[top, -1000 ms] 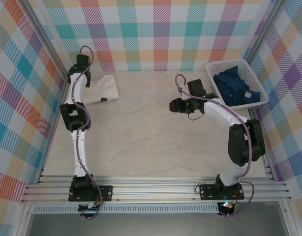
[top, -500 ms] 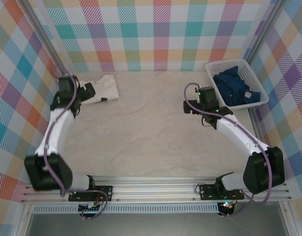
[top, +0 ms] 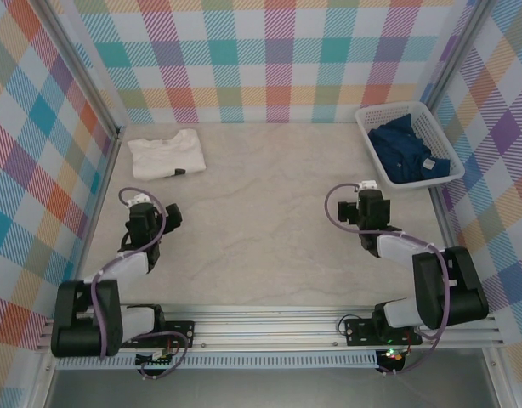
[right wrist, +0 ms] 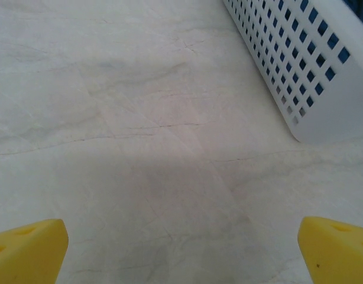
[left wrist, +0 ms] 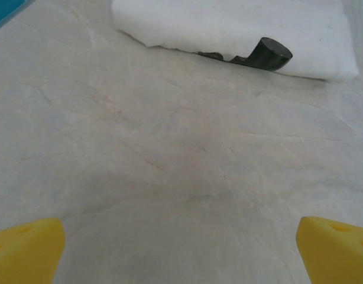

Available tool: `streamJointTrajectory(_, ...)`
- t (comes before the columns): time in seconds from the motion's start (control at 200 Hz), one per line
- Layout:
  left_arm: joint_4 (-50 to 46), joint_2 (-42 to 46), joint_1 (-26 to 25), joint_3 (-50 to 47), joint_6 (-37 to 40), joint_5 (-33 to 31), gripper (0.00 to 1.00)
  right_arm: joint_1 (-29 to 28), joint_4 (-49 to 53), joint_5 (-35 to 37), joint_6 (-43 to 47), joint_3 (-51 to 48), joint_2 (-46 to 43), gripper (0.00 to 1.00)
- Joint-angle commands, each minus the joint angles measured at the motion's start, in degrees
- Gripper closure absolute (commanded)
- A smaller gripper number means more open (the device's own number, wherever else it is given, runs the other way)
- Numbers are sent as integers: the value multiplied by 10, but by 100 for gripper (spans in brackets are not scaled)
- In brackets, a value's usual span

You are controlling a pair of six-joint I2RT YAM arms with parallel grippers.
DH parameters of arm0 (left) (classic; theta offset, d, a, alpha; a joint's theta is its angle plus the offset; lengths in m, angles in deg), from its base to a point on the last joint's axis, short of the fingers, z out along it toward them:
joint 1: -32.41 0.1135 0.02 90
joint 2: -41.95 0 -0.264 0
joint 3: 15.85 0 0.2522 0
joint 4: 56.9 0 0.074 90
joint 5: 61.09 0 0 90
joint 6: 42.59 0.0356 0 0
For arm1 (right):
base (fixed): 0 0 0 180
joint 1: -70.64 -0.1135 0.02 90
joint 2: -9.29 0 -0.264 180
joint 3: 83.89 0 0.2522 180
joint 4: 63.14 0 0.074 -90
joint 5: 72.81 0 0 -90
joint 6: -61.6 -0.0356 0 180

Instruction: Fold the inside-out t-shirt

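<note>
The white inside-out t-shirt (top: 165,154) lies folded into a small rectangle at the far left of the table, its dark tag (top: 179,172) at the near edge. In the left wrist view the same t-shirt (left wrist: 240,26) fills the top, tag (left wrist: 267,54) curled in front. My left gripper (top: 149,214) sits pulled back near its base, well short of the shirt, open and empty; its yellow fingertips (left wrist: 25,248) stand far apart over bare table. My right gripper (top: 370,206) is likewise drawn back, open and empty, yellow fingertips (right wrist: 335,245) wide apart.
A white plastic basket (top: 438,126) holding a dark blue garment (top: 407,151) stands at the far right; its perforated wall (right wrist: 300,65) shows ahead of the right gripper. Plaid walls close in the table on three sides. A metal rail (top: 261,327) runs along the near edge.
Both arms have drawn back from the far half of the table toward their bases. The left gripper left the t-shirt lying folded. Both grippers opened wide.
</note>
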Motion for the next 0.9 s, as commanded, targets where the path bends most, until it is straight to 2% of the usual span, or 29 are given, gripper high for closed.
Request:
streamJointTrajectory(0.0,151,-49,-16,6,38,-15,0,12,-155,-50,21,-16,11,0)
streamJointTrajectory(0.035,177,-63,-18,3,41,-20,0,15,-185,-58,30,-26,19,0)
streamJointTrajectory(0.115,162,-107,-18,27,43,-15,0,22,-245,-72,35,-41,47,0)
streamJointTrajectory(0.15,185,-132,-25,32,57,-8,0,25,-230,-78,31,-36,43,0)
streamJointTrajectory(0.19,151,-134,-42,48,77,-7,0,34,-226,-97,25,-36,42,0)
streamJointTrajectory(0.26,237,-178,-53,23,111,41,0,48,-247,-121,15,-48,43,0)
streamJointTrajectory(0.415,235,-178,-53,26,109,37,0,71,-317,-156,1,-59,91,0)
streamJointTrajectory(0.475,233,-177,-53,25,110,36,0,90,-250,-186,-13,-39,77,0)
streamJointTrajectory(0.895,232,-176,-54,25,109,36,0,98,-254,-202,-15,-38,80,0)
